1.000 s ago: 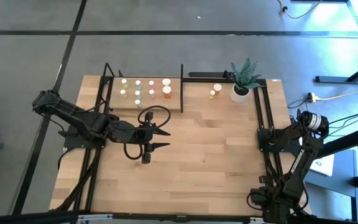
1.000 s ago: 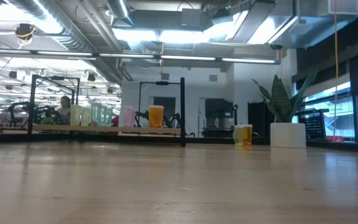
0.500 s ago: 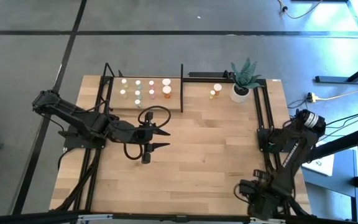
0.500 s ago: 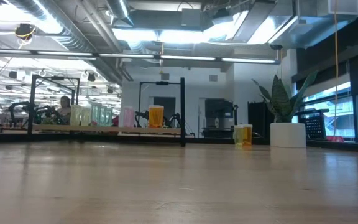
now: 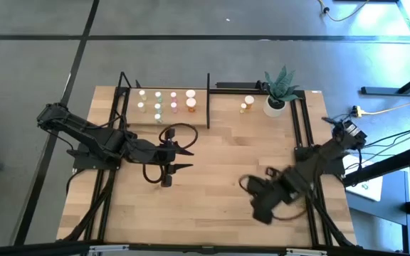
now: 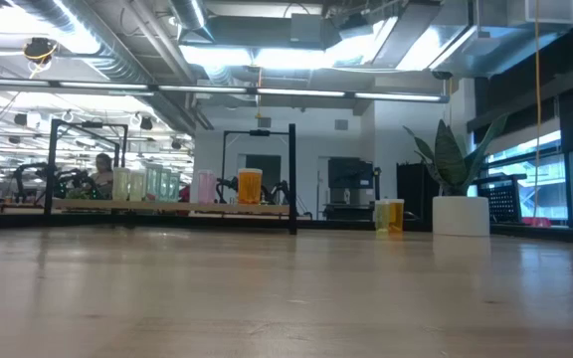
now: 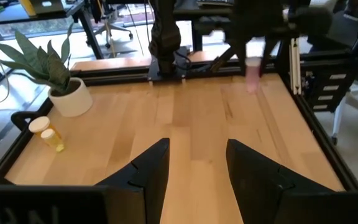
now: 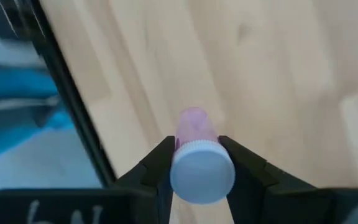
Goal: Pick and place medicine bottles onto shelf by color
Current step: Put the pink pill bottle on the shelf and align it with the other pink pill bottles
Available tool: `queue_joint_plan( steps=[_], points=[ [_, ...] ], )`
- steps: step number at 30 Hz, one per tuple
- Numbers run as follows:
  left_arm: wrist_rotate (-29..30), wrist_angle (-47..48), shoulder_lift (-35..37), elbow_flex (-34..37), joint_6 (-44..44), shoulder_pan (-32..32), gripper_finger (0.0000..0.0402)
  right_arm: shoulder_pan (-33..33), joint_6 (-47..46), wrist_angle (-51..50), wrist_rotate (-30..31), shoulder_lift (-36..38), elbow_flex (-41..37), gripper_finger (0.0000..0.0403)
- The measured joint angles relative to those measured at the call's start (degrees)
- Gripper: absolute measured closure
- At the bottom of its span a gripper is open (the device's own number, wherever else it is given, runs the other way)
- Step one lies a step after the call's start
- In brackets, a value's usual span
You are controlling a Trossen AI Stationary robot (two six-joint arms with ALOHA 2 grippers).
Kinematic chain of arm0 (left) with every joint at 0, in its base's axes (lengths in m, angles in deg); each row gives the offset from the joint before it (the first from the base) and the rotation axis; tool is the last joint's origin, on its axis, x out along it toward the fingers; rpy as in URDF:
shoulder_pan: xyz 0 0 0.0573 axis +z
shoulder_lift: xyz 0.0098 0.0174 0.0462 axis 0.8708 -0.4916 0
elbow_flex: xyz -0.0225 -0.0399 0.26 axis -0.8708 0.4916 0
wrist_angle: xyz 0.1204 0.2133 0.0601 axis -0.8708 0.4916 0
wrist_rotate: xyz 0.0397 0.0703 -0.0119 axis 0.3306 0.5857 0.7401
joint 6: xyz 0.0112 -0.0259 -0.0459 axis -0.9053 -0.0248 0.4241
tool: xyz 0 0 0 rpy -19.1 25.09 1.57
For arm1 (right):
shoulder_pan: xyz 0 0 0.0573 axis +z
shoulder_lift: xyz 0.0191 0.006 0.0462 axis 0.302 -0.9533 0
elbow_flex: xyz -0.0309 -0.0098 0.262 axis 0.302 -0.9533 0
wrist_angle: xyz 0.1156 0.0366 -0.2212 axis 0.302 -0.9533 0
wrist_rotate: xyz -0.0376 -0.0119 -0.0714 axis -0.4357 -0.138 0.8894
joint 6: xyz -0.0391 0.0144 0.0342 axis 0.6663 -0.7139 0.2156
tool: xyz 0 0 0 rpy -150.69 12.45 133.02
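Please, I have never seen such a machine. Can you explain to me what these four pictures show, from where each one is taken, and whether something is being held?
It is a robot with two dark arms at a wooden table. One picture looks straight down, one looks level across the tabletop, and two come from cameras on the wrists. At the far side stands a shelf with small medicine bottles in rows; an orange bottle, a yellow bottle and a potted plant stand beside it. The left gripper is open and empty near the shelf. The right gripper is shut on a pink bottle with a white cap, over the table's near right part.
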Motion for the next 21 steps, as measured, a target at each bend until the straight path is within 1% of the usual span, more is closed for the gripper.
queue_joint_plan(
  steps=[7,12,15,21],
  points=[
    [-0.01,1.42,0.00,0.00,0.12,0.15,0.0250,-13.06,15.19,0.66,0.90,0.06,6.21,0.0291],
    [0.02,1.67,0.00,0.00,0.35,0.22,0.0250,-20.92,25.37,2.46,-0.06,-0.02,7.28,0.0291],
    [0.00,1.73,0.00,0.00,0.35,0.22,0.0250,-24.74,30.63,4.16,-1.78,-1.78,7.32,0.0291],
    [0.02,2.18,0.00,0.00,0.46,0.22,0.0250,-30.01,38.13,8.17,-5.25,-8.22,7.26,0.0291]
  ],
)
